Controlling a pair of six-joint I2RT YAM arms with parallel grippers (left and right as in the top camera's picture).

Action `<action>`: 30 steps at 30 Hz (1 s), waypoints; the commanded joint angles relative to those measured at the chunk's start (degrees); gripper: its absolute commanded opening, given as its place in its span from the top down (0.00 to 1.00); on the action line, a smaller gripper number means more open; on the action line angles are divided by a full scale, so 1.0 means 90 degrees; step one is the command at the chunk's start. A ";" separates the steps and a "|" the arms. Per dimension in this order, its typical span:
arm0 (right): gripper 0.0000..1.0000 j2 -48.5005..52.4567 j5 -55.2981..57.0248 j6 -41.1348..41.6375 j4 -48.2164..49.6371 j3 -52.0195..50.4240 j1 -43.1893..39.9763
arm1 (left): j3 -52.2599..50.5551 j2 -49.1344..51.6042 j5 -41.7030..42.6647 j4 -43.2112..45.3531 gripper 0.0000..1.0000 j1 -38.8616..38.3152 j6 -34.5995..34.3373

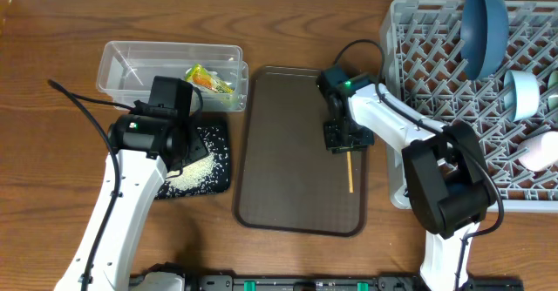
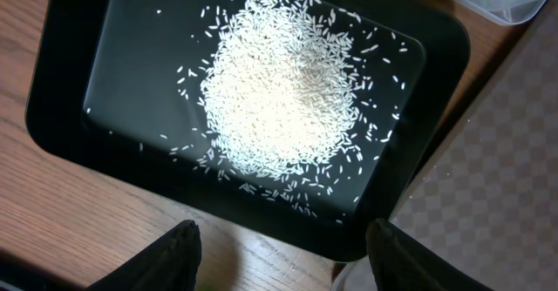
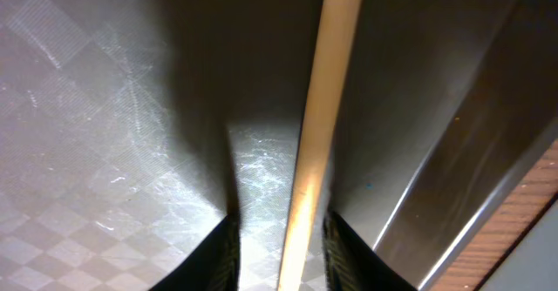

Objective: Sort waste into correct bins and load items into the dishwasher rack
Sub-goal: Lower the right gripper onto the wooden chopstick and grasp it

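Overhead: my right gripper is low over the brown tray, at the wooden stick. Left wrist: my left gripper hangs released above rice in the black tray. Right wrist: fingers straddle the stick, unclenched.

The brown tray's left and lower floor lies bare, open from above. At its right rim the rack wall stands close beside the stick; the tub backs the black tray

White rice grains on a black tray; brown checkered serving tray; grey lattice rack.
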 commanded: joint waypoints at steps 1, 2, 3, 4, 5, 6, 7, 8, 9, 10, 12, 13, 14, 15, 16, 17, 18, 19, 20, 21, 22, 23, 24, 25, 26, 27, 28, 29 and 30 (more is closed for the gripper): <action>0.73 0.0204 0.0141 0.0078 -0.0012 -0.0022 0.0024 | 0.0041 -0.0032 -0.0015 -0.0019 0.36 0.0024 -0.0058; 0.76 0.0204 0.0117 0.0078 -0.0012 -0.0022 0.0024 | 0.0041 -0.0032 -0.0015 -0.0019 0.36 0.0024 -0.0058; 0.77 0.0204 0.0075 0.0080 -0.0015 -0.0022 0.0022 | 0.0041 -0.0032 -0.0015 -0.0019 0.36 0.0024 -0.0058; 0.80 0.0204 0.0039 0.0080 -0.0012 -0.0022 0.0022 | 0.0041 -0.0032 -0.0015 -0.0019 0.36 0.0024 -0.0058; 0.81 0.0204 -0.0002 0.0078 -0.0012 -0.0022 0.0022 | 0.0041 -0.0032 -0.0015 -0.0019 0.36 0.0024 -0.0058; 0.81 0.0204 -0.0022 0.0080 -0.0012 -0.0022 0.0022 | 0.0041 -0.0032 -0.0015 -0.0019 0.36 0.0024 -0.0058; 0.82 0.0204 -0.0027 0.0080 -0.0012 -0.0022 0.0022 | 0.0041 -0.0032 -0.0015 -0.0019 0.36 0.0024 -0.0058; 0.82 0.0204 -0.0029 0.0083 -0.0010 -0.0022 0.0024 | 0.0041 -0.0032 -0.0015 -0.0019 0.36 0.0024 -0.0058; 0.83 0.0204 -0.0029 0.0080 -0.0010 -0.0022 0.0022 | 0.0041 -0.0032 -0.0015 -0.0019 0.36 0.0024 -0.0058; 0.84 0.0204 -0.0029 0.0080 -0.0012 -0.0022 0.0024 | 0.0041 -0.0032 -0.0015 -0.0019 0.36 0.0024 -0.0058; 0.85 0.0204 -0.0046 0.0080 -0.0015 -0.0022 0.0022 | 0.0041 -0.0032 -0.0015 -0.0019 0.36 0.0024 -0.0058; 0.85 0.0204 -0.0053 0.0083 -0.0015 -0.0022 0.0024 | 0.0041 -0.0032 -0.0017 -0.0019 0.36 0.0024 -0.0058; 0.86 0.0204 -0.0061 0.0083 -0.0015 -0.0022 0.0024 | 0.0041 -0.0032 -0.0015 -0.0019 0.36 0.0024 -0.0058; 0.86 0.0204 -0.0107 0.0083 -0.0010 -0.0022 0.0022 | 0.0041 -0.0032 -0.0015 -0.0019 0.36 0.0024 -0.0058; 0.87 0.0204 -0.0153 0.0080 -0.0007 -0.0022 0.0022 | 0.0041 -0.0032 -0.0015 -0.0019 0.36 0.0024 -0.0058; 0.88 0.0204 -0.0182 0.0080 -0.0007 -0.0022 0.0022 | 0.0041 -0.0032 -0.0015 -0.0019 0.36 0.0024 -0.0058; 0.91 0.0204 -0.0197 0.0083 -0.0007 -0.0022 0.0022 | 0.0041 -0.0032 -0.0015 -0.0019 0.36 0.0024 -0.0058; 0.94 0.0204 -0.0197 0.0083 -0.0007 -0.0022 0.0022 | 0.0041 -0.0032 -0.0015 -0.0019 0.36 0.0024 -0.0058; 0.96 0.0204 -0.0194 0.0080 -0.0007 -0.0022 0.0022 | 0.0041 -0.0032 -0.0015 -0.0019 0.36 0.0024 -0.0058; 0.99 0.0204 -0.0197 0.0080 -0.0010 -0.0022 0.0022 | 0.0041 -0.0032 -0.0015 -0.0019 0.36 0.0024 -0.0058; 0.99 0.0204 -0.0194 0.0080 -0.0010 -0.0022 0.0022 | 0.0041 -0.0032 -0.0015 -0.0019 0.36 0.0024 -0.0058; 0.99 0.0202 -0.0194 0.0080 -0.0010 -0.0019 0.0022 | 0.0041 -0.0032 -0.0015 -0.0019 0.36 0.0024 -0.0058; 0.99 0.0202 -0.0194 0.0080 -0.0010 -0.0019 0.0022 | 0.0041 -0.0032 -0.0015 -0.0019 0.36 0.0024 -0.0058; 0.99 0.0187 -0.0194 0.0080 -0.0019 -0.0015 0.0015 | 0.0041 -0.0032 -0.0015 -0.0019 0.36 0.0024 -0.0058; 0.99 0.0160 -0.0194 0.0080 -0.0044 -0.0005 0.0000 | 0.0041 -0.0032 -0.0015 -0.0019 0.36 0.0024 -0.0058; 0.99 0.0109 -0.0194 0.0078 -0.0080 0.0007 -0.0010 | 0.0041 -0.0032 -0.0015 -0.0019 0.36 0.0024 -0.0058; 0.99 0.0049 -0.0189 0.0075 -0.0112 0.0022 -0.0027 | 0.0041 -0.0032 -0.0015 -0.0022 0.36 0.0024 -0.0058; 0.99 -0.0049 -0.0177 0.0039 -0.0158 0.0049 -0.0049 | 0.0041 -0.0032 -0.0015 -0.0019 0.36 0.0024 -0.0058; 0.99 -0.0168 -0.0168 0.0002 -0.0202 0.0073 -0.0075 | 0.0041 -0.0032 -0.0015 -0.0019 0.36 0.0024 -0.0058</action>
